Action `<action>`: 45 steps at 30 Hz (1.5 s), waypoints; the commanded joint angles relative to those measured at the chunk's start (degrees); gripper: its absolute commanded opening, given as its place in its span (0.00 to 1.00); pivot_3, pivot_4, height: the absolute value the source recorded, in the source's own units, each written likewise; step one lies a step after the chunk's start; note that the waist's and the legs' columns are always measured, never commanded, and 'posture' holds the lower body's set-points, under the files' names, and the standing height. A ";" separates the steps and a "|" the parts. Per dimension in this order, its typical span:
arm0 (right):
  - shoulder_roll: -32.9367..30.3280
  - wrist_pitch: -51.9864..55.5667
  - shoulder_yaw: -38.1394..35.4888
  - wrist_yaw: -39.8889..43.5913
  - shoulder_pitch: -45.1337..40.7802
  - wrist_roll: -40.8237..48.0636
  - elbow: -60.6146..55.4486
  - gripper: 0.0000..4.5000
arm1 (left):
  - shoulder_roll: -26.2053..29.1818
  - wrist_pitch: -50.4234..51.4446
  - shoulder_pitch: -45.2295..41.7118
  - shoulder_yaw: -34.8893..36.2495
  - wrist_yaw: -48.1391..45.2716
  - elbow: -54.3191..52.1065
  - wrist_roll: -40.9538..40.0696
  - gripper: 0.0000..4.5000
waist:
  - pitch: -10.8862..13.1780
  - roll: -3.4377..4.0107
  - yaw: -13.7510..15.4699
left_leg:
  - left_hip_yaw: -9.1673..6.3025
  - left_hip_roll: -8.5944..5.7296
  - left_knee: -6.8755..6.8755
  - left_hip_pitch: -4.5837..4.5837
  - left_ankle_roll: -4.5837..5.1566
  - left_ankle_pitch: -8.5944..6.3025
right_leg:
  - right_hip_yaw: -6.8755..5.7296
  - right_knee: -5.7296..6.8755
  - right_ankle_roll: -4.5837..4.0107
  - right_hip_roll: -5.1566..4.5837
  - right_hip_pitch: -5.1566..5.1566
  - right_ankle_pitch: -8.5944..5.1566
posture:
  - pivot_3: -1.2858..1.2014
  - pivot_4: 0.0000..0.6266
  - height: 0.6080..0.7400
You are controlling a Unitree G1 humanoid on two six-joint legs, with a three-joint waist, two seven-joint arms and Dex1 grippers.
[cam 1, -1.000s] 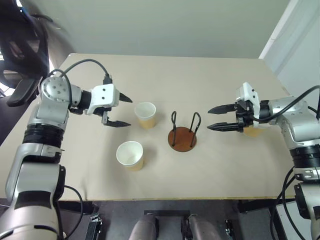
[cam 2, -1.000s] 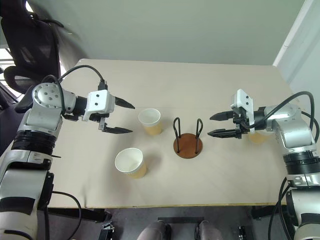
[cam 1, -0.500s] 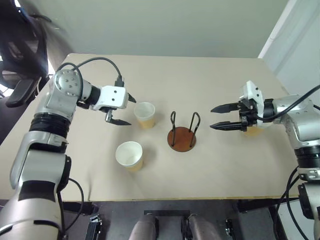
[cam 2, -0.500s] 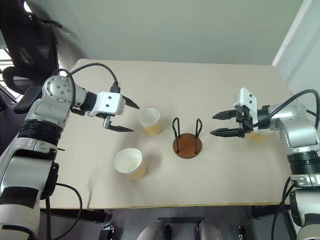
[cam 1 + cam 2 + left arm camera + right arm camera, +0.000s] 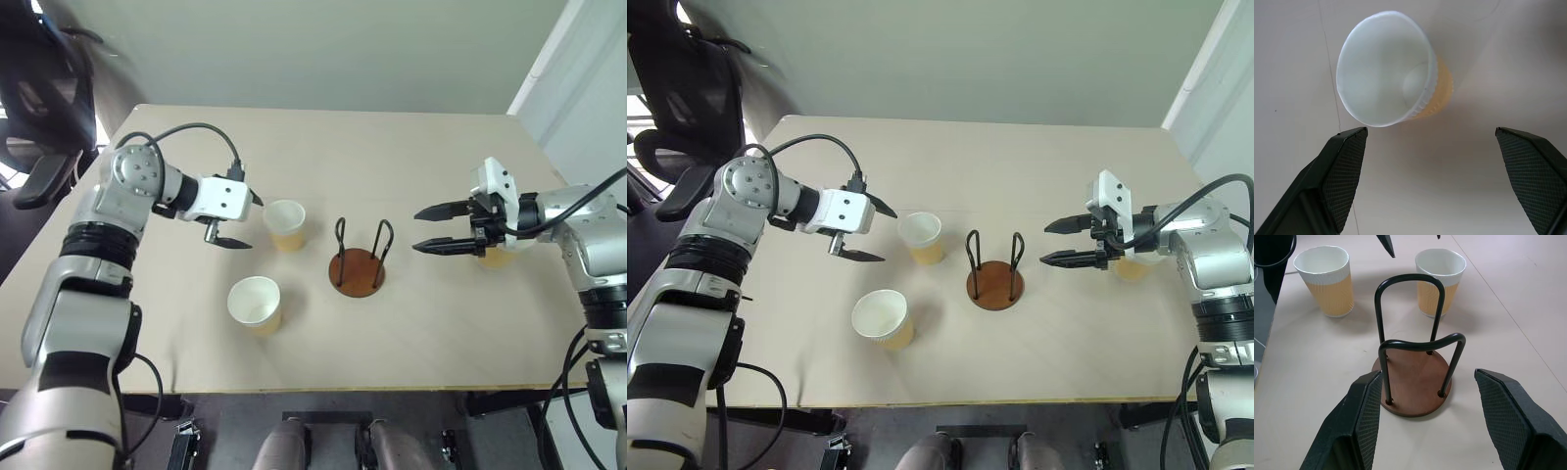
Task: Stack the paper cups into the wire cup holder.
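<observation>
third cup point(image 5: 496, 257): mostly hidden behind the right hand point(image 5: 427, 229), only a tan sliver showing
office chair point(image 5: 39, 88): blurred, cut off by the frame edge
desk point(image 5: 411, 157): near edge partly cut by robot arms

Open counter point(image 5: 411, 157) beyond wire cup holder point(image 5: 358, 259); two paper cups point(image 5: 285, 225) crowding its left; bare gap toward right gripper point(image 5: 423, 229).

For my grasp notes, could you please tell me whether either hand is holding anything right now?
Nothing is held. The left hand is open beside a paper cup; the right hand is open, facing the cup holder.
</observation>
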 commanded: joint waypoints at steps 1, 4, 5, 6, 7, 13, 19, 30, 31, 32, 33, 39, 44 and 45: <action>-0.74 -0.18 -2.07 0.03 -0.79 1.29 -1.35 0.67 | -0.02 -1.92 -2.29 0.58 2.16 1.25 0.36 1.00 | 0.00 0.00 -0.04 | 0.00 0.00 0.01 0.00 0.00 0.00 | 0.00 0.00 0.00 0.00 0.00 0.00 | 0.52 0.24 1.00; -0.84 -0.24 -2.09 0.04 -0.67 1.24 -1.38 0.67 | -0.60 -3.08 -2.78 0.64 3.39 2.50 0.55 1.00 | 0.00 0.00 -0.04 | 0.01 0.00 0.00 0.00 0.00 0.00 | 0.00 0.00 0.00 0.00 0.00 0.00 | 0.52 0.24 1.00; -0.89 -0.23 -2.09 0.05 -0.63 1.23 -1.40 0.67 | -0.84 -3.36 -2.90 0.64 3.64 2.79 0.51 1.00 | 0.00 0.00 -0.03 | 0.01 0.00 0.00 0.00 0.00 0.00 | 0.00 0.00 0.00 0.00 0.00 0.00 | 0.52 0.24 1.00; -0.92 -0.22 -2.10 0.06 -0.61 1.23 -1.42 0.67 | -1.00 -3.57 -3.00 0.62 3.81 3.04 0.49 1.00 | 0.00 0.00 -0.04 | 0.01 0.00 0.00 0.00 0.00 0.00 | 0.00 0.01 0.00 0.00 0.00 0.00 | 0.52 0.24 1.00; -0.97 -0.16 -2.12 0.05 -0.53 1.25 -1.54 0.67 | -1.10 -3.73 -3.04 0.61 3.83 3.18 0.44 1.00 | 0.00 0.00 -0.05 | 0.01 0.00 0.00 0.00 0.00 0.00 | 0.00 0.01 0.00 0.00 0.00 0.00 | 0.52 0.24 1.00; -1.17 -0.22 -2.10 0.16 -0.53 1.14 -1.37 0.67 | -1.47 -4.41 -2.52 0.08 2.52 3.57 0.56 1.00 | 0.00 0.00 -0.04 | 0.01 0.00 0.00 0.00 -0.02 0.01 | 0.00 0.01 0.01 0.00 0.00 0.00 | 0.52 0.24 1.00; -1.15 -0.17 -2.12 0.09 -0.37 1.22 -1.54 0.67 | -1.54 -6.62 -2.08 -0.82 4.04 4.27 2.09 1.00 | 0.00 0.00 -0.05 | 0.01 0.00 0.01 0.00 -0.01 0.02 | 0.00 0.01 0.01 0.00 0.00 0.01 | 0.52 0.24 1.00; -1.03 0.01 -2.07 -0.13 -0.42 1.20 -1.70 0.67 | -4.38 -8.59 -2.69 -0.73 7.48 7.51 2.22 1.00 | 0.00 0.00 0.00 | 0.01 -0.01 0.03 0.00 0.00 0.02 | 0.00 0.03 0.03 0.00 0.00 0.01 | 0.52 0.24 1.00; -1.05 0.05 -2.09 -0.16 -0.39 1.20 -1.74 0.67 | -4.64 -8.94 -2.85 -0.83 7.99 7.74 2.43 1.00 | 0.00 0.00 0.00 | 0.01 0.00 0.03 0.00 -0.01 0.03 | 0.00 0.03 0.03 0.00 0.00 0.02 | 0.52 0.24 1.00; -1.06 0.12 -2.11 -0.20 -0.37 1.22 -1.77 0.67 | -4.88 -8.94 -2.94 -0.85 8.11 7.97 2.44 1.00 | 0.00 0.00 0.00 | 0.01 0.00 0.03 0.00 -0.01 0.03 | 0.00 0.04 0.03 0.00 0.00 0.02 | 0.52 0.24 1.00; -1.08 0.12 -2.11 -0.23 -0.34 1.20 -1.80 0.67 | -4.93 -9.16 -3.01 -1.07 8.29 8.15 2.75 1.00 | 0.00 0.00 -0.01 | 0.01 -0.01 0.03 0.00 -0.01 0.03 | 0.00 0.04 0.03 0.00 0.00 0.02 | 0.52 0.24 1.00; -1.21 0.25 -2.32 -0.41 -0.06 1.24 -2.00 0.67 | -5.39 -9.69 -2.98 -1.79 8.52 9.07 3.66 1.00 | 0.00 0.00 -0.01 | 0.02 0.00 0.03 0.00 -0.04 0.05 | 0.00 0.04 0.03 0.00 0.00 0.02 | 0.52 0.24 1.00; -1.21 0.45 -2.42 -0.56 0.09 1.29 -2.25 0.68 | -5.52 -9.78 -2.90 -2.45 8.45 9.97 4.66 0.96 | 0.00 0.00 0.00 | 0.02 -0.01 0.05 0.00 -0.03 0.05 | 0.00 0.04 0.03 0.00 0.00 0.02 | 0.52 0.24 1.00; -1.20 0.49 -2.43 -0.59 0.12 1.30 -2.32 0.68 | -5.52 -9.76 -2.89 -2.46 8.41 10.05 4.75 0.92 | 0.00 0.00 -0.01 | 0.02 -0.01 0.05 0.00 -0.03 0.05 | 0.00 0.04 0.04 0.00 0.00 0.02 | 0.52 0.24 1.00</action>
